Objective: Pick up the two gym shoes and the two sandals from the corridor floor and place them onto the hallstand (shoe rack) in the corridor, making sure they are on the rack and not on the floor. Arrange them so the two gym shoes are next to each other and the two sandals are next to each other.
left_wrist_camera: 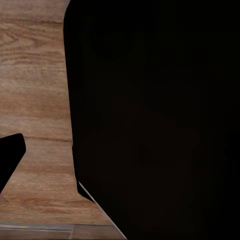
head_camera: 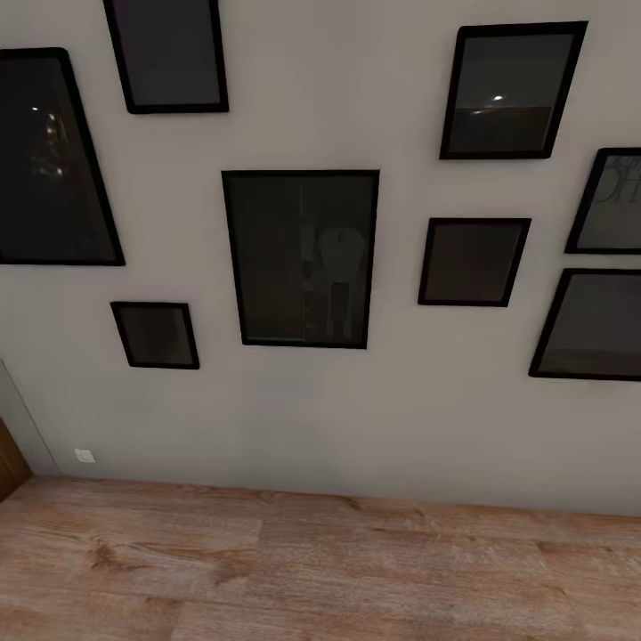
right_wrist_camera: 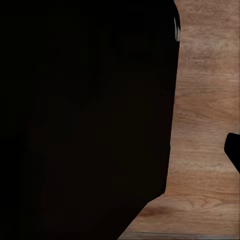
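Facing a grey wall (head_camera: 294, 427) above the wood floor (head_camera: 320, 570).
Eight dark picture frames (head_camera: 301, 258) hang on it; a small white socket (head_camera: 85, 456) sits low at left. Wrist views: a black mass blocks most of each, floor beside it; claw states cannot be told.

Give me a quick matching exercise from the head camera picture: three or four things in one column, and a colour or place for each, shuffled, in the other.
Things:
1. wall
2. floor
3. picture frames
4. wall socket

Descriptions:
A. black, with dark glass
B. brown wood-grain planks
C. small and white, low on the wall near the floor
D. plain light grey

Pairs: 1-D, 2-B, 3-A, 4-C
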{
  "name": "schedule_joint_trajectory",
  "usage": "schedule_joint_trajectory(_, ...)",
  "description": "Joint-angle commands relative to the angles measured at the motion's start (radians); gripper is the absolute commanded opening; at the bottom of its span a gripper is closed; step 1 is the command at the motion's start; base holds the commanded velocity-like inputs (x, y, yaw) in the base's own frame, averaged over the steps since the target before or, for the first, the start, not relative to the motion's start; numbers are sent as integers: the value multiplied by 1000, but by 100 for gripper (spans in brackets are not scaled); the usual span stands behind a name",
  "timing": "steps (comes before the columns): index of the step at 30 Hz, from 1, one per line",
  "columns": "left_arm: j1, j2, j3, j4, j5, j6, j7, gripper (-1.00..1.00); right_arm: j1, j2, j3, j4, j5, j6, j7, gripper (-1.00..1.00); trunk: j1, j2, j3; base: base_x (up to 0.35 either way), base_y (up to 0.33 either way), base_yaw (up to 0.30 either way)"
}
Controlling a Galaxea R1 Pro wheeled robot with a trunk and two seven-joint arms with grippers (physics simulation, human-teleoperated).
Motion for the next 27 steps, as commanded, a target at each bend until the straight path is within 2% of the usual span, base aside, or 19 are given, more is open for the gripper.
schedule_joint_trajectory(1, 0, -2, 1, 6, 2, -2, -5, 100, -6, 6, 1, -6, 3, -6, -3, 100, 0, 0, 0, 0, 0, 0)
schedule_joint_trajectory(4, 0, -2, 1, 8, 2, -2, -5, 100, -6, 23, 2, -23, 4, -14, -3, 100, 0, 0, 0, 0, 0, 0)
schedule_joint_trajectory(6, 0, -2, 1, 8, 2, -2, -5, 100, -6, 23, 2, -31, 4, -14, -3, 100, 0, 0, 0, 0, 0, 0)
schedule_joint_trajectory(21, -1, -2, 0, -12, 0, -2, -5, 100, -6, 16, 2, -45, 4, -80, -3, 100, 0, 0, 0, 0, 0, 0)
schedule_joint_trajectory(27, -3, 3, -3, -46, -3, -36, -2, 100, -6, 5, 2, -79, 5, -114, -5, 100, 0, 0, 0, 0, 0, 0)
